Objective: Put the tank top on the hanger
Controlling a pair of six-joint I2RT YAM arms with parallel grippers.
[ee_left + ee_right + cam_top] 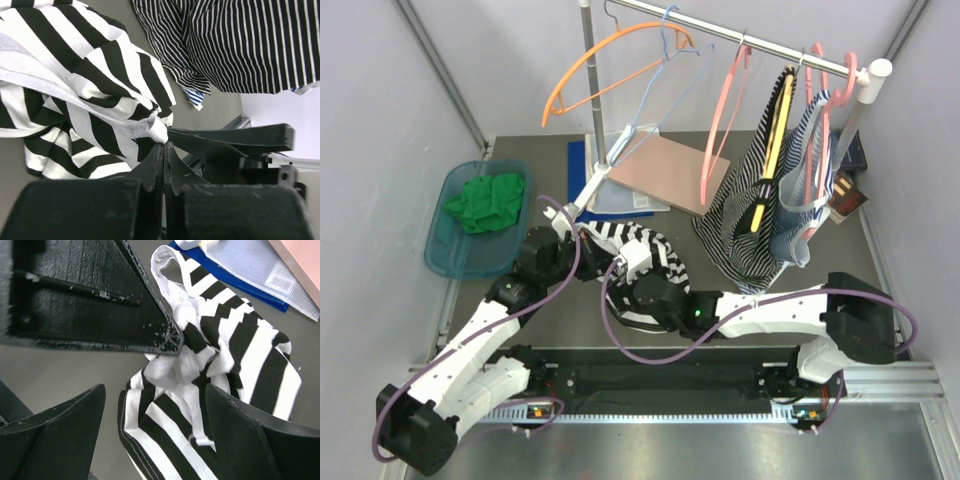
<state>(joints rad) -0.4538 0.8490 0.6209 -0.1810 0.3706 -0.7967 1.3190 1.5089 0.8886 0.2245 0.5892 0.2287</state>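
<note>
The tank top (pixel 75 90) is soft, matt, creased cloth. My left gripper's fingers (pixel 145 172) are matt black plastic, scuffed; the hanger (pixel 721 115) is smooth pink plastic, the rail (pixel 740 36) shiny metal.

Dark striped garment (pixel 748 232) just beside tank top (pixel 662 256)

Lab booth: grey panels (pixel 370 120), aluminium rail (pixel 910 378)

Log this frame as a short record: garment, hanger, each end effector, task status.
tank top: crumpled on the table, not on any hanger
hanger: empty, hooked on the rail
left end effector: shut on a white-edged fold of the tank top
right end effector: open, one finger on each side of the tank top
status: hanging not yet done
</note>
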